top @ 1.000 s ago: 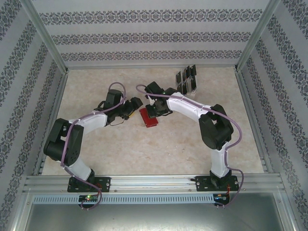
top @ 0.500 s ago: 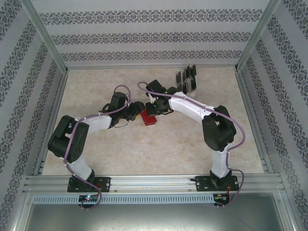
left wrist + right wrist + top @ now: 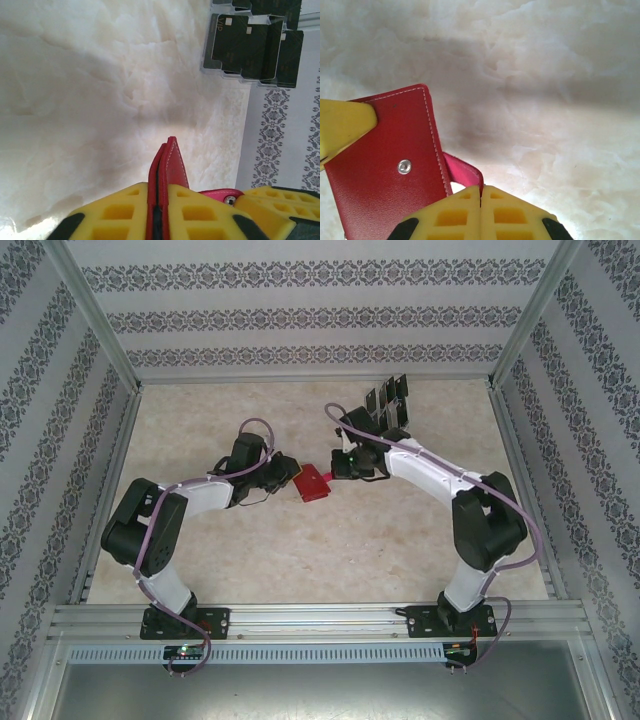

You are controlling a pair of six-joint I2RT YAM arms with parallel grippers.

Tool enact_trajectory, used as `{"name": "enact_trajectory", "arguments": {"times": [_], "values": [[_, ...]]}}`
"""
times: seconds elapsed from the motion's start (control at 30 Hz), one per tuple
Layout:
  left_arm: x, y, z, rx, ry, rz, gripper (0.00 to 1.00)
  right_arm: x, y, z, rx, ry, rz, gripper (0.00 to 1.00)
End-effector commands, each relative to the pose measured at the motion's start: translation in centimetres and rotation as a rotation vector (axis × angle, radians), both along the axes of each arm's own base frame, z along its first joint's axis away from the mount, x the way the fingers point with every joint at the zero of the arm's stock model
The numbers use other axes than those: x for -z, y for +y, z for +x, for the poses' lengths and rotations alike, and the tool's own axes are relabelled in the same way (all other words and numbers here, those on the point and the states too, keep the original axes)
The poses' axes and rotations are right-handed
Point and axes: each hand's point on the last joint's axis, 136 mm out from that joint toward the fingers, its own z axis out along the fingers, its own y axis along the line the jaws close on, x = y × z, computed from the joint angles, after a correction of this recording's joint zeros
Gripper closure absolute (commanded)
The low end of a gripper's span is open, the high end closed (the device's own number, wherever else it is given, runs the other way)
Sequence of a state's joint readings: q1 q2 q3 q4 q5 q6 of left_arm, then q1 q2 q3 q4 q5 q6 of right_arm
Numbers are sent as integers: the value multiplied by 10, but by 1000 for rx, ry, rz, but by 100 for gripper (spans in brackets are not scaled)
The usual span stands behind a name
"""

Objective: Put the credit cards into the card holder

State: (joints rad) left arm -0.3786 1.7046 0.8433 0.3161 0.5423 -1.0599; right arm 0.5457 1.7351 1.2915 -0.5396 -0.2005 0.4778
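Overhead, we see the card holder [image 3: 313, 484] as a red patch held above the worktop [image 3: 250, 560] between the two arms, with the left fingers [image 3: 289, 473] at its left edge and the right fingers [image 3: 338, 471] at its right corner. The credit cards [image 3: 385, 405] stand on edge in a clear rack [image 3: 400, 428] near the far edge. They are beyond the card holder and to its right, just behind the right wrist and well apart from the left arm. We judge the right arm the nearer for fetching one.

From the left wrist, the left fingers [image 3: 120, 215] are clamped on the card holder [image 3: 169, 162], which stands edge-on between them, its long edge running straight ahead. The credit cards [image 3: 250, 42] and their rack [image 3: 206, 50] lie ahead and off to the right.

From the right wrist, the right fingers [image 3: 455, 215] are pressed together. The card holder [image 3: 385, 175] lies just to their left, snap stud facing us. Its pink strap [image 3: 462, 172] curves right up to their tips, and its end is pinched between them. One yellow left finger [image 3: 342, 125] rests on the holder's upper corner.
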Motion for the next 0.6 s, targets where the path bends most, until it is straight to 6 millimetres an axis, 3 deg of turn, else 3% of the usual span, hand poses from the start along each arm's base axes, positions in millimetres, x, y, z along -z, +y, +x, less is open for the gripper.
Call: {"name": "enact_trajectory", "arguments": {"times": [0.0,0.03,0.23,0.57], "values": [[2,-3,4,16,-32,8,59,-14,7,-8,15,-4,91,100],[4,-1,3,15,-31,14,47,-15,7,-11,18,-2,105,100],[7,6,-4,28,-28,78,25,-23,15,-26,15,10,177,100],[0,5,-14,81,-33,114,21,-40,28,-37,-13,-2,218,100]]}}
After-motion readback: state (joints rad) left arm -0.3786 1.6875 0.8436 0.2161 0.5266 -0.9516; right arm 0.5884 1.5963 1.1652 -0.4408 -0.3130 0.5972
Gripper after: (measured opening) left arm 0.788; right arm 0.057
